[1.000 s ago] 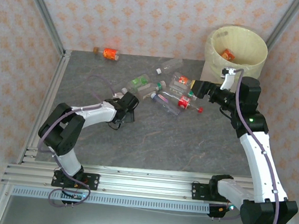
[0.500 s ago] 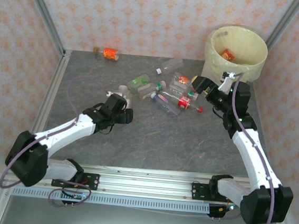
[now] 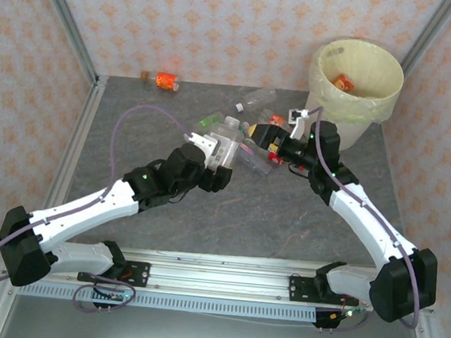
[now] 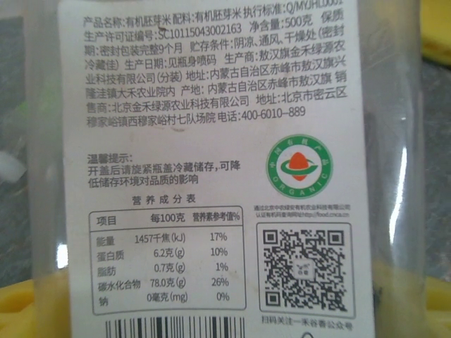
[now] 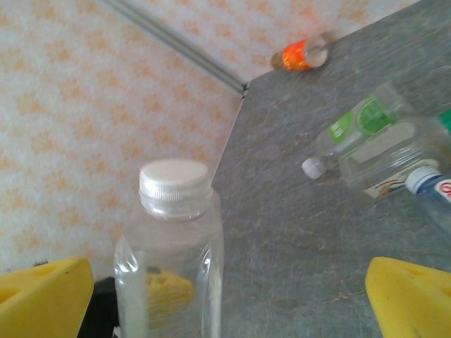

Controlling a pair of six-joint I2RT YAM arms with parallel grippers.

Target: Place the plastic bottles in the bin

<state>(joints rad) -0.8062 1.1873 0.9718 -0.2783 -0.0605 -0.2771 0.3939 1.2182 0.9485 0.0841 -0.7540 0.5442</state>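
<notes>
While the left fingers (image 4: 32, 303) are clamped on a clear bottle (image 3: 226, 141), they hold it upright off the tabletop (image 3: 229, 209), well left of the bin (image 3: 321, 86) and on its near side. The white label (image 4: 211, 176) faces the wrist camera. The right fingers (image 5: 42, 296) stand wide apart and empty, still short of that bottle with its white cap (image 5: 175, 184).

This looks like a hand-over, and that is the weak point. If the left fingers let go before the right have closed, the bottle falls. The thin plastic may also buckle under a squeeze and slip out sideways. With both pairs gripping at once, a pull could twist it loose. On the way across, a low carry could clip the loose bottles (image 3: 258, 100) lying left of the bin, or catch the bin's rim and drop the bottle short.
</notes>
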